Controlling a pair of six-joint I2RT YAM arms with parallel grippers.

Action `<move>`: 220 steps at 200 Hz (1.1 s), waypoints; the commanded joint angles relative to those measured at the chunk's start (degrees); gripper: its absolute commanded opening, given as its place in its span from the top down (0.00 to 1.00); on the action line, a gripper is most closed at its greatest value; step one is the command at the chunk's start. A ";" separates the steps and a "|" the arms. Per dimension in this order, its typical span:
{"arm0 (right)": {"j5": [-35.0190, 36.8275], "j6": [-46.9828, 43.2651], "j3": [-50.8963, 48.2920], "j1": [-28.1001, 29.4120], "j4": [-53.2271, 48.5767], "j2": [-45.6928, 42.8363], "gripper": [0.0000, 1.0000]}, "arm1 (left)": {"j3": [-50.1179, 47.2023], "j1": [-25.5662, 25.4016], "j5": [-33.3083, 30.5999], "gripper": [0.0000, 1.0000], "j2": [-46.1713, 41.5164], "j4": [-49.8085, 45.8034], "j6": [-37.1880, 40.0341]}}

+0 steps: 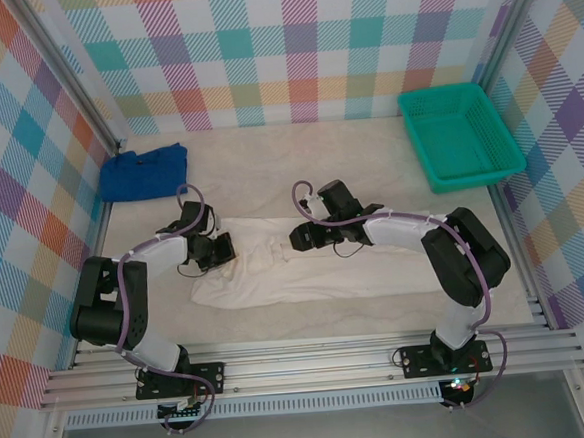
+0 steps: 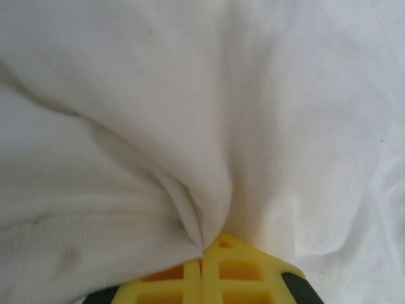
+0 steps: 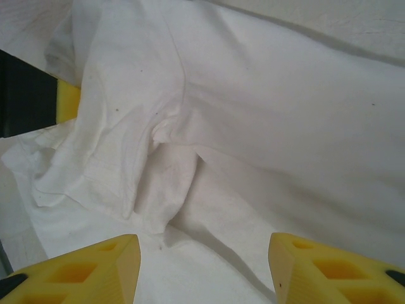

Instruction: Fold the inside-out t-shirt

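No legible text, brand, number or sign anywhere; t-shirt (image 1: 306,278) plain, no label readable.

L wrist view: t-shirt (image 2: 190,95) is running off every edge. Left gripper (image 2: 202,252) is getting cropped at 6 o'clock, its fingers (image 2: 240,269) showing tips only, w/ the pinched fold disappearing betw. them.

R wrist view: right gripper (image 3: 202,247) is likewise being cropped at 6 o'clock. Shirt is spilling past 12 & 3 o'clock. Black/yellow part (image 3: 28,95) at 9 o'clock is being cut by the edge, so can't tell what it is.

Top view: R forearm (image 1: 403,233) is covering the shirt's upper edge toward 3 o'clock. Collar & sleeves are reading too small to tell.
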 commanded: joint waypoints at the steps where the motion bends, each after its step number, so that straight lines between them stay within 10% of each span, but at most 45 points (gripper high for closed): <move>1: 2.49 -1.66 1.61 0.25 -2.76 -1.56 0.44 | 1.40 0.20 -8.24 1.00 -2.15 -3.89 -2.67; 110: 7.21 -3.56 0.90 -7.29 -17.29 -10.01 0.42 | 18.59 6.02 -41.91 1.00 -5.26 -28.19 1.06; 220: 12.29 -0.51 -1.50 -14.61 -22.77 -12.25 0.41 | 42.63 -19.65 -27.33 1.00 1.59 -44.03 -4.29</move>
